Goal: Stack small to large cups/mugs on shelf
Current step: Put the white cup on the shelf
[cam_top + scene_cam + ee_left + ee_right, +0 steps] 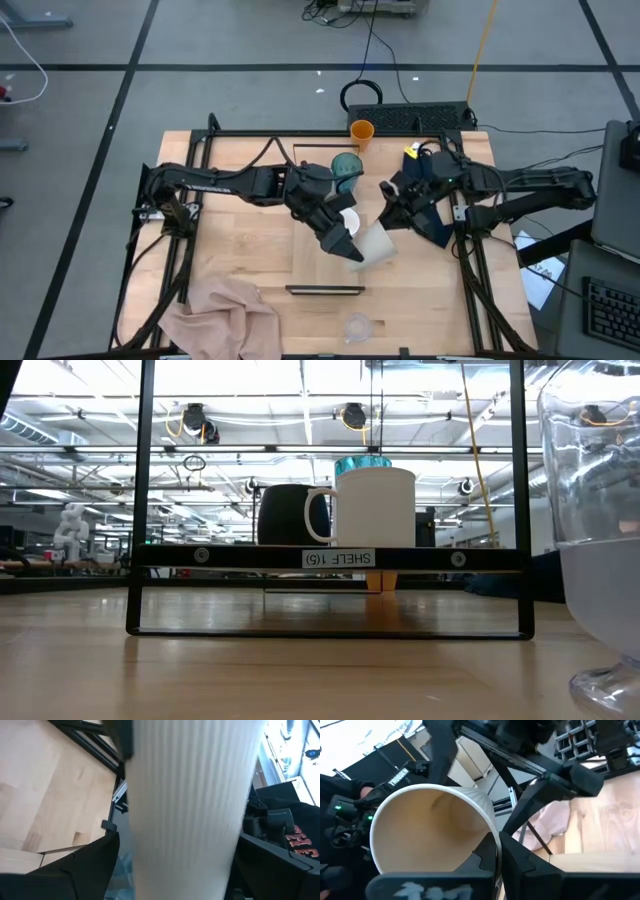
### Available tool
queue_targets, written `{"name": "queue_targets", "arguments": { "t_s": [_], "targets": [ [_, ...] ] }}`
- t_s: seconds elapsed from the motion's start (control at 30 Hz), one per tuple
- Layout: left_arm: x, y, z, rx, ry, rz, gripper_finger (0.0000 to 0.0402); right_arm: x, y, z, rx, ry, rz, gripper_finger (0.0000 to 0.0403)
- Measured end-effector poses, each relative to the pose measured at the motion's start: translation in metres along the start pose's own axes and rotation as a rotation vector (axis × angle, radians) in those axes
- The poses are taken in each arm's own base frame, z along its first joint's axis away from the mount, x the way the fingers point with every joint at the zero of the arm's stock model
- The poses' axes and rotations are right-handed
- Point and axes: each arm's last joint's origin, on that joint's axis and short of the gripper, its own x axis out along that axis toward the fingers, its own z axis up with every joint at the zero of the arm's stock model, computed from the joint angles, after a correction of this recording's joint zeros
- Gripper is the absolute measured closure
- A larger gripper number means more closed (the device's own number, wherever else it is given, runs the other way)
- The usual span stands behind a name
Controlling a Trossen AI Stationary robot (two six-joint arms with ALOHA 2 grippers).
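Observation:
The beige ribbed cup (374,244) is held above the shelf's right side, tilted, between both grippers. My left gripper (350,248) comes from the left and is shut on its body. My right gripper (386,214) comes from the right and is shut on its rim. On the pale shelf board (312,262) stand the teal tumbler (346,167), the white mug (375,506) and the dark mug (284,514). The small orange cup (362,131) stands on the table by the far edge. The tiny clear glass (358,327) stands near the near edge. My left gripper pinches the beige cup across its ribbed side wall (190,820), one finger (85,870) on each side of the body. It comes slanting down from the table's left. The cup is lifted clear and tilted. My right gripper has the cup's rim (492,837) between its fingers, one finger (482,857) at the inside of the mouth and one outside. It comes from the table's right, facing the open mouth. The cup hangs clear of the shelf.
A pink cloth (225,315) lies heaped at the near left corner. The shelf's dark rail (325,290) crosses its near end, with the labelled bar (338,558) in the low view. A black box (410,118) and cables sit beyond the far edge.

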Motion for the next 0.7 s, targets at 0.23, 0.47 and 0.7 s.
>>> {"name": "queue_targets", "arguments": {
  "t_s": [0.23, 0.47, 0.7],
  "targets": [
    [0.001, -0.001, -0.003, -0.013, 0.017, -0.003, 0.0021, 0.008, -0.007, -0.001, 0.01, 0.017, -0.006, 0.0403],
    [0.003, -0.002, -0.005, -0.021, 0.04, -0.015, 0.0043, 0.013, -0.014, 0.001, 0.031, 0.013, 0.011, 0.0403],
    [0.002, -0.002, -0.005, -0.052, 0.039, -0.013, 0.0104, 0.007, -0.022, 0.007, 0.054, -0.013, -0.008, 0.0403]
  ]
}}
